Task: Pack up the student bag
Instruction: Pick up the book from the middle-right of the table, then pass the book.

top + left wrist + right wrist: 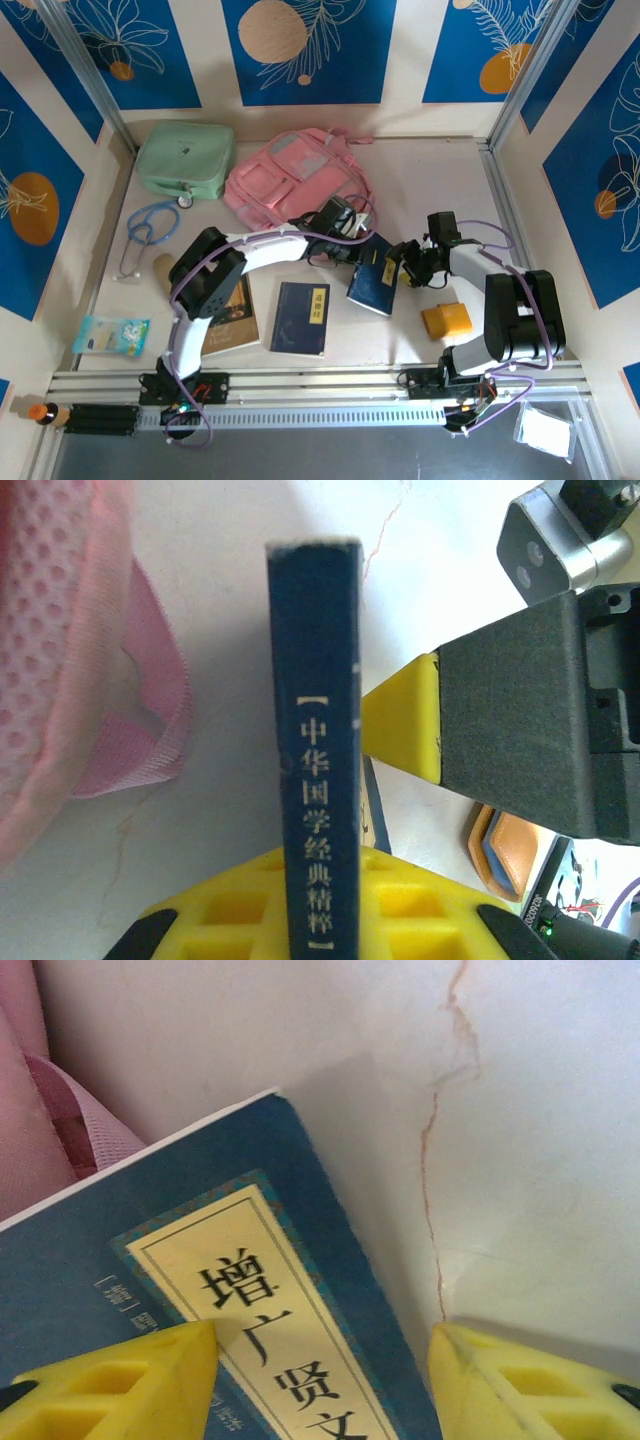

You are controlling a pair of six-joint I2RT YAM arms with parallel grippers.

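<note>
The student bag [290, 175], a soft pink backpack, lies at the back middle of the table; its mesh and a strap [60, 630] are at the left of the left wrist view. A dark blue book [372, 280] is tilted up just in front of it. My left gripper [352, 240] is shut on this book, whose spine [320, 730] stands between the yellow fingers [230, 910]. My right gripper [405, 262] is open at the book's right side. One of its fingers is over the cover [150, 1260], the other over bare table.
A mint-green case [185, 158] and a stethoscope [150, 225] lie at the back left. A second blue book [300, 318] and a brown book [235, 315] lie flat near the front. A yellow cylinder [447, 320] lies front right, a tissue pack [110, 335] front left.
</note>
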